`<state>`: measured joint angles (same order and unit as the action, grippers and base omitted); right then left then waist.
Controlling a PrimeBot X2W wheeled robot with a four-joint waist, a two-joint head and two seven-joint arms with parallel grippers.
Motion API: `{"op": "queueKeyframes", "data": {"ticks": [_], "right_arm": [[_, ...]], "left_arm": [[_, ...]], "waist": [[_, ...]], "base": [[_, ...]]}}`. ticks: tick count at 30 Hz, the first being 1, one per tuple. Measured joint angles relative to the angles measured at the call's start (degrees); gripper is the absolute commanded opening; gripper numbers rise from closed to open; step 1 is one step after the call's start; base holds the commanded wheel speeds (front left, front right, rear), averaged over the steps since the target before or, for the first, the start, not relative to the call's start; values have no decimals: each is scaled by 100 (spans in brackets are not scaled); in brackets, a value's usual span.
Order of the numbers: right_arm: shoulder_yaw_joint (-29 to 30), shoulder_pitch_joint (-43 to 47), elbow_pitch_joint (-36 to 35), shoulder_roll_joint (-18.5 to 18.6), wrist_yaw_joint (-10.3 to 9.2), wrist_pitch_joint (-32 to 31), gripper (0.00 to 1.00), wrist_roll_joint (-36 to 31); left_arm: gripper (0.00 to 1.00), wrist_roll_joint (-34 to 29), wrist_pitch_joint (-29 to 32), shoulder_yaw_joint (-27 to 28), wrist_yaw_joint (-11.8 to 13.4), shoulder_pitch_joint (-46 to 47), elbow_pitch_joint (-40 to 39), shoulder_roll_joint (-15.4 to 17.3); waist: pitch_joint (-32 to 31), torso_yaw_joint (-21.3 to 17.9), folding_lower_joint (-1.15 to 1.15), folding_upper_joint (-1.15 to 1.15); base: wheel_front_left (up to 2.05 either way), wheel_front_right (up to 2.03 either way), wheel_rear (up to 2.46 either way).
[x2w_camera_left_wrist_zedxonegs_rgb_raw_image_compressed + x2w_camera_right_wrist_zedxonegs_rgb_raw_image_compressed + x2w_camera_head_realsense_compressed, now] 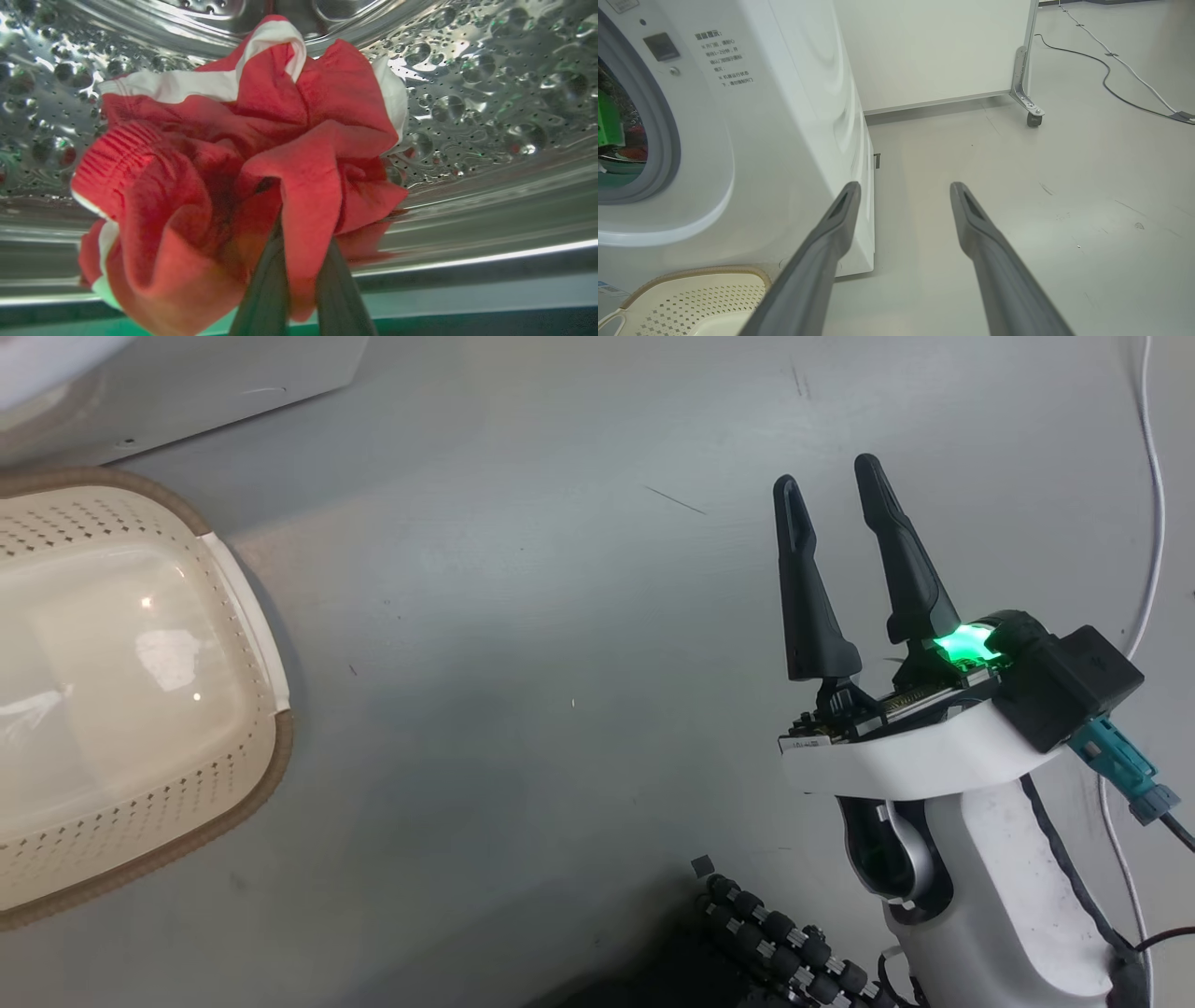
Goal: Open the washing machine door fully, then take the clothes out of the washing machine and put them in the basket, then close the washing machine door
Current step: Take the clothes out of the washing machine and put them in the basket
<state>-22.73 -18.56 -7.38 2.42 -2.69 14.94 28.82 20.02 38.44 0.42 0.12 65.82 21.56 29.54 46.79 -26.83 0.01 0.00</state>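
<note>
In the washing machine (467, 93), left fingers (266, 289) nip one fold of the clothes (299, 154) — it may slip free; right fingers (805, 597) splayed wide.

We are seeing the left fingers (264, 298) blurred at bottom centre, tips hiding inside the clothes (243, 154); the left edge is cutting off the basket (131, 831); label print (724, 56), upper left, is reading too small.

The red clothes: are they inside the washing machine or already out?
Inside: the clothes lie bunched against the dimpled steel drum, with the left gripper shut on a fold.
</note>
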Motion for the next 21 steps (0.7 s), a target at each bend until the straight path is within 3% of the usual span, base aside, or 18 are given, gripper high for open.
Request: {"op": "queueKeyframes", "data": {"ticks": [7, 21], "right_arm": [[32, -32, 110, 0, 1, 0, 100, -154], [116, -44, 406, 4, 112, 0, 100, -805]], "left_arm": [[0, 15, -493, -69, -201, -8, -7, -100], [0, 115, -2024, -101, -380, -525, -468, -733]], "waist": [[-74, 139, 0, 0], [-339, 609, 0, 0]], "base": [[0, 0, 0], [0, 0, 0]]}}
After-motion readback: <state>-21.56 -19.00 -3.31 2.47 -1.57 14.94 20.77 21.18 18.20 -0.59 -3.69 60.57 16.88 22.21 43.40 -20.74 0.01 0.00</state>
